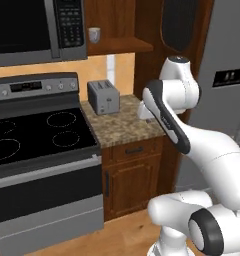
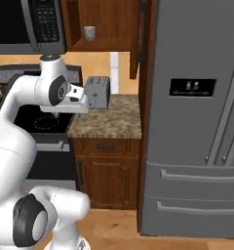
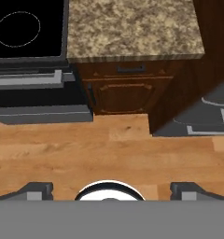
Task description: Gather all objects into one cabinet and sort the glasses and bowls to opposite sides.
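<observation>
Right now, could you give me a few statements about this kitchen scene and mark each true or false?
1. A grey two-slot toaster stands on the speckled granite counter. True.
2. The pale greyish-white cup sits on the black stovetop. False: it sits on the wooden cabinet shelf above the counter.
3. The end effector is open, holding nothing. True.
4. The tall grey refrigerator stands left of the stove. False: it stands right of the counter.
</observation>
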### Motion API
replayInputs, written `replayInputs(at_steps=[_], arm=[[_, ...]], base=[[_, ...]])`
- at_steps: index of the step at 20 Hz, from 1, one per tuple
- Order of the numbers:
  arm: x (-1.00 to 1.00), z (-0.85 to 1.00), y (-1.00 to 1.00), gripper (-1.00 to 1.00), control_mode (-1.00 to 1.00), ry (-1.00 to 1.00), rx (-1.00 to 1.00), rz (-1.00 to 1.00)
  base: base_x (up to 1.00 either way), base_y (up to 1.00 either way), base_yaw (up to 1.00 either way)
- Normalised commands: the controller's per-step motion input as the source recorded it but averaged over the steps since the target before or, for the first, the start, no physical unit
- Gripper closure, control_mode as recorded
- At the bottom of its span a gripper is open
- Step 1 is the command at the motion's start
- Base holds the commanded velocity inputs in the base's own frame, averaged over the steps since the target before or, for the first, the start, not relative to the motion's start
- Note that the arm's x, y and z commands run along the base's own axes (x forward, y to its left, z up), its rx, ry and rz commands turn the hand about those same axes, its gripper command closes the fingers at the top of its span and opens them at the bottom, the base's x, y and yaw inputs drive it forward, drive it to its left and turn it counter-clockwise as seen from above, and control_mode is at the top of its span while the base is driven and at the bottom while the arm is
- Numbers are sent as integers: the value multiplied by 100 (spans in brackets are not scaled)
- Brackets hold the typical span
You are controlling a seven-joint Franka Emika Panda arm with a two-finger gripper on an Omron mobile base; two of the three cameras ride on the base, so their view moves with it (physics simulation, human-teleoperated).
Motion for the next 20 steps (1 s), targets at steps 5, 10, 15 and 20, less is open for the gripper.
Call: replayInputs(at_steps=[5,10,15,20], arm=[[0,0,0,-100,100,0,0,0],[0,0,0,-100,100,0,0,0],[0,0,0,-100,100,0,0,0],[0,0,0,-100,100,0,0,0]], base=[[31,56,-17],[66,60,-2],[63,-7,2],[57,-77,7]])
